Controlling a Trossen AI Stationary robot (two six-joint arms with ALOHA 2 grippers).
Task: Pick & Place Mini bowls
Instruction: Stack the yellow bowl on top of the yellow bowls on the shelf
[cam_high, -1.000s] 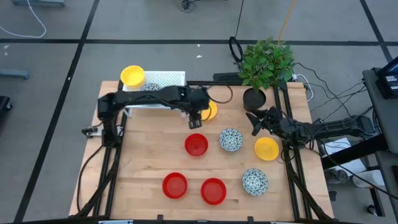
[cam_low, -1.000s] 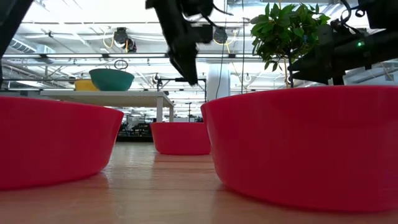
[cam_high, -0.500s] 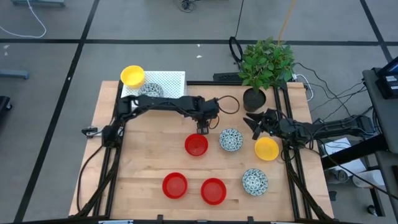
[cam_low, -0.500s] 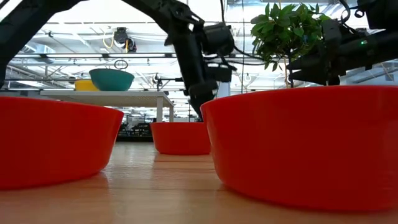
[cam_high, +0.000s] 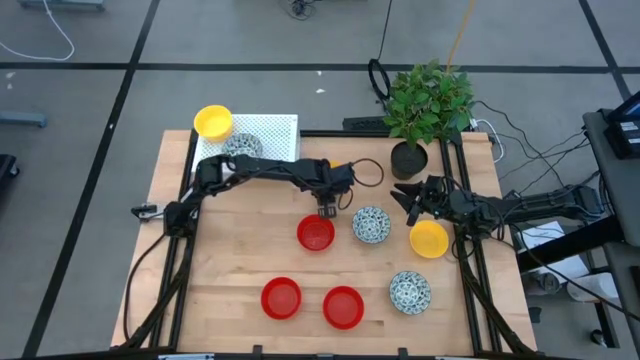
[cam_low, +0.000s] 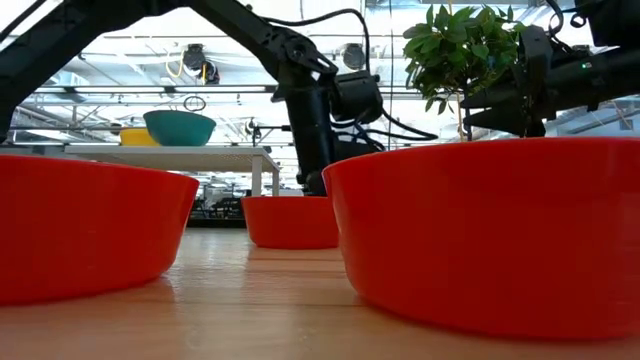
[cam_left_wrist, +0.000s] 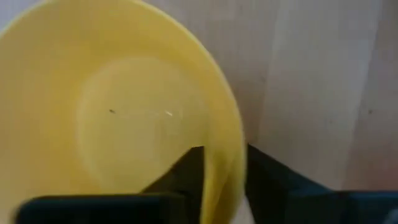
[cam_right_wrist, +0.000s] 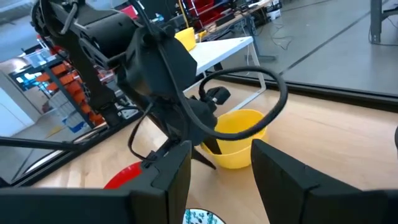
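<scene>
A yellow mini bowl (cam_left_wrist: 124, 124) sits on the table behind the red bowl (cam_high: 316, 233); in the high view my left arm hides it. My left gripper (cam_left_wrist: 225, 163) points steeply down at it, shut on its rim. The right wrist view shows the same yellow bowl (cam_right_wrist: 239, 146). My right gripper (cam_right_wrist: 221, 180) waits open and level near the plant pot (cam_high: 409, 158), touching nothing. Other mini bowls rest base-down on the table: three red (cam_high: 281, 298) (cam_high: 343, 307), two speckled (cam_high: 371, 224) (cam_high: 410, 291), one yellow (cam_high: 429, 239). My left gripper has the yellow bowl's rim (cam_left_wrist: 222, 171) between its two fingers, one finger (cam_left_wrist: 183, 171) inside the bowl and one (cam_left_wrist: 270, 180) outside its wall. The fingers come from above, slanting down. The bowl stands upright with its base on the table.
A white perforated rack (cam_high: 270, 128) at the far left carries a yellow bowl (cam_high: 213, 122) and a speckled one (cam_high: 243, 143). The leafy plant (cam_high: 428, 100) stands at the far right. Bare wood lies at the near left of the table (cam_high: 210, 270).
My left gripper has come down from well above the table and a little toward the near edge, onto the yellow bowl behind the red one. The bowls have stayed where they were.
</scene>
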